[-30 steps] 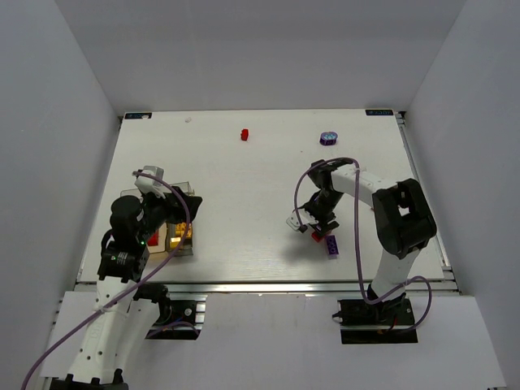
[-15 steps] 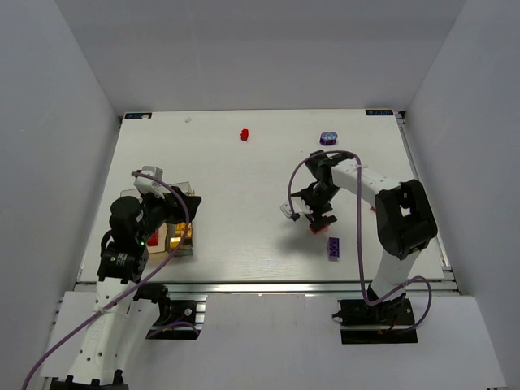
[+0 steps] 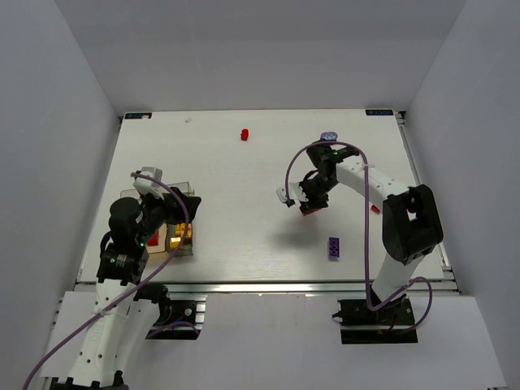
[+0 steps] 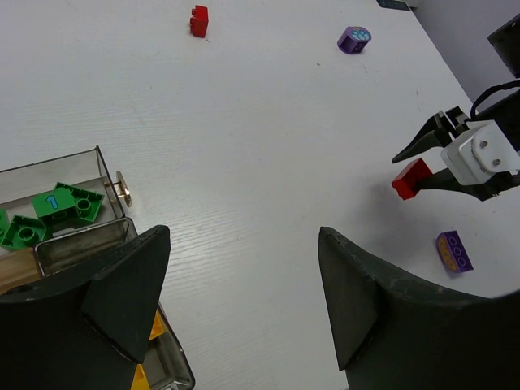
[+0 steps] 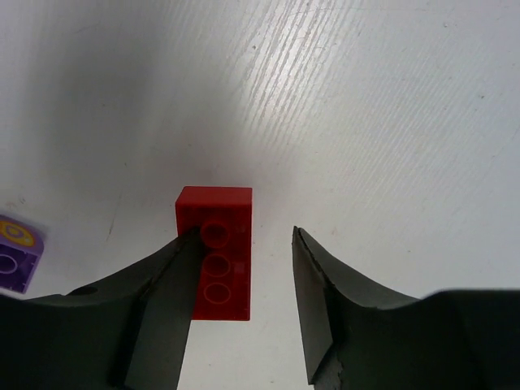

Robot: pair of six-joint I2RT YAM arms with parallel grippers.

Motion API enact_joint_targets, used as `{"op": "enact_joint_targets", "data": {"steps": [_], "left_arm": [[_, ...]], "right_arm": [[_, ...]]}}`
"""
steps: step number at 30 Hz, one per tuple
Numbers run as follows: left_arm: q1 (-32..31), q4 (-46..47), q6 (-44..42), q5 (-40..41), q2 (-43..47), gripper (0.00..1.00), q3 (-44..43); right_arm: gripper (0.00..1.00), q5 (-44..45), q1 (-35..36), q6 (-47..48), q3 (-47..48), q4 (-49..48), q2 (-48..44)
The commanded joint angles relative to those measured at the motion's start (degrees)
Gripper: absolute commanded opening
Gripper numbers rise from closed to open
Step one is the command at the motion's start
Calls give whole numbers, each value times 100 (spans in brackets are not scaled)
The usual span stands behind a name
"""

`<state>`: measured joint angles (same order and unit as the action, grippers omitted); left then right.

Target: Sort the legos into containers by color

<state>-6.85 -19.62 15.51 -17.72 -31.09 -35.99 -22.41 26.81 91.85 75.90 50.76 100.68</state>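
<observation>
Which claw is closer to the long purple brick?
Right. The right claw hovers beyond the purple brick, around a red brick; the left claw sits far left, by the bins.

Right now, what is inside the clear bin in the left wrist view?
Green bricks, one marked with a blue 1, lie in the clear bin. The fingers of the left gripper cover the nearer compartments; only a bit of yellow shows.

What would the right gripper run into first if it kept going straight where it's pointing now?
The white table; the red brick is off the table and moves along between the fingers of the right gripper, close against one and clear of the other. Behind it comes only the white table; how far below is hard to judge.
</observation>
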Motion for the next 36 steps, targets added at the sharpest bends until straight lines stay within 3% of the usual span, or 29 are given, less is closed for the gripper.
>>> {"op": "enact_joint_targets", "data": {"steps": [1,3,4,13,15,17,18,19,22,24,25,28,29,33,36], "left_arm": [[26,-69,-4,58,86,84,30],[26,-77,-4,40,77,84,30],[26,-69,-4,40,77,84,22],[26,-42,14,-56,59,83,57],[26,176,49,-606,16,82,161],[26,562,92,-1213,-98,77,276],[26,669,110,-1887,-325,74,329],[-35,844,180,-2189,-475,64,338],[-35,1299,600,-3008,-1117,50,417],[-35,1775,996,-3281,-1434,52,522],[-88,2351,1511,-3369,-1487,63,636],[-88,3259,2514,-3318,-1794,72,777],[-149,3341,2693,-3274,-2030,79,751],[-377,3465,3265,-3177,-2612,87,541],[-579,2974,3389,-2835,-2902,90,146]], "right_arm": [[53,-272,44,-316,56,-49,161],[69,-299,44,-675,92,-197,197],[89,-264,79,-878,74,-338,197],[89,-202,158,-1600,-251,-1025,109],[86,-315,176,-1854,-155,-1025,170],[83,-465,184,-2320,91,-954,232],[81,-596,193,-2513,170,-937,267],[77,-693,211,-2836,310,-928,294],[70,-1080,246,-3565,417,-989,294],[69,-1405,263,-3910,408,-1164,224],[69,-1510,246,-4260,391,-1287,171],[70,-1871,255,-4745,277,-1770,-118],[70,-2072,255,-4982,294,-1937,-250],[72,-2303,325,-5204,303,-2218,-602],[74,-2128,456,-5222,233,-2430,-831]]}}
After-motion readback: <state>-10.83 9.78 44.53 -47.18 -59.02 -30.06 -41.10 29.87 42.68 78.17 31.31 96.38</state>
